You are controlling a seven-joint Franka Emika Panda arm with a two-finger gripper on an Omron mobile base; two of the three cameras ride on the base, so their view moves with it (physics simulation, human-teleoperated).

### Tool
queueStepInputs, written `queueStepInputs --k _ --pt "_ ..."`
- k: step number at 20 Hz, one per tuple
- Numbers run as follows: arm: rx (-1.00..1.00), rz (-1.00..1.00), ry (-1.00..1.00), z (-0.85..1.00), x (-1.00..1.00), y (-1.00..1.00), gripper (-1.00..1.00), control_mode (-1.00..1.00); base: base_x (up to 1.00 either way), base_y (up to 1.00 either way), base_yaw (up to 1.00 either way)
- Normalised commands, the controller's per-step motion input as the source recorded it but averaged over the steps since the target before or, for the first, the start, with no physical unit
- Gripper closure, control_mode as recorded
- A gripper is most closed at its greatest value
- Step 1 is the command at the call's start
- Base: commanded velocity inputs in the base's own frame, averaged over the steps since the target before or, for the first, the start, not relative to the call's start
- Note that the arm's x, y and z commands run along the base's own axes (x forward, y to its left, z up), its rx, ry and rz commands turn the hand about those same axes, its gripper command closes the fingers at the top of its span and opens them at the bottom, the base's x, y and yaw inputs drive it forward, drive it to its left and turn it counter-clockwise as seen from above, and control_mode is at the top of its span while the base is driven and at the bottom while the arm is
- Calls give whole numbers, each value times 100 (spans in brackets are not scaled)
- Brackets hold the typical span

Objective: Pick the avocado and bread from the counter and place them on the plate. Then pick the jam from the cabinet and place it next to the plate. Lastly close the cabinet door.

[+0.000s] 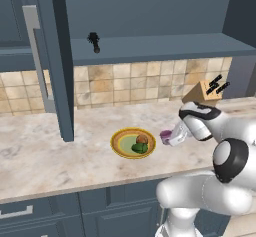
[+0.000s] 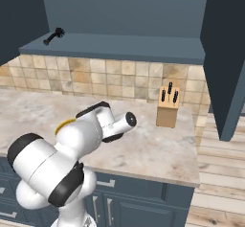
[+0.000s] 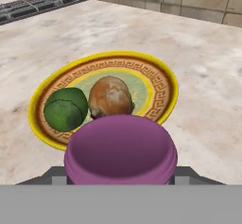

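Nearest in the hand view, the jam jar [image 3: 120,150] fills the lower centre of the frame, its purple lid toward the camera; dark finger parts show at its lower left and lower right, so the hand is clamped on the jam jar. No label or writing can be read on the jar or on anything else.

In the left base view the white arm rises from the lower right, bends at a dark elbow joint, and reaches leftward and down, ending at the hand [image 1: 169,137] in the centre right of the frame, with the jar [image 1: 165,135] at its tip, low over the surface [image 1: 40,151] and just right of the plate [image 1: 133,142]. Whether the jar touches the surface cannot be told. In the right base view the arm occupies the lower left, its wrist pointing right; a yellow arc of the plate's rim [image 2: 64,124] shows behind it.

On the plate [image 3: 160,83] lie the avocado [image 3: 66,108], to the left, and the bread [image 3: 109,98], beside it toward the centre, close together.

Farther back, a knife block [image 1: 204,93] stands against the tiled wall at right. Above, the cabinet [image 1: 150,48] shelf holds a slim black object [image 1: 93,42]. The cabinet door [image 1: 52,61] stands open at upper left, with its grey bar handle [image 1: 37,58].
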Motion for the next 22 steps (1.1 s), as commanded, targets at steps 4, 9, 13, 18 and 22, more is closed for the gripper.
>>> queueStepInputs --k 4,9,13,18,22 --pt "0 0 -5 -9 15 0 100 -100 0 0 0" --pt "-2 0 -6 -14 6 0 100 -100 0 0 0" --pt "-2 0 -5 -21 7 0 100 -100 0 0 0" --pt "-3 0 -4 -23 6 0 100 -100 0 0 0" --pt "-4 0 -5 -21 2 0 100 -100 0 0 0"
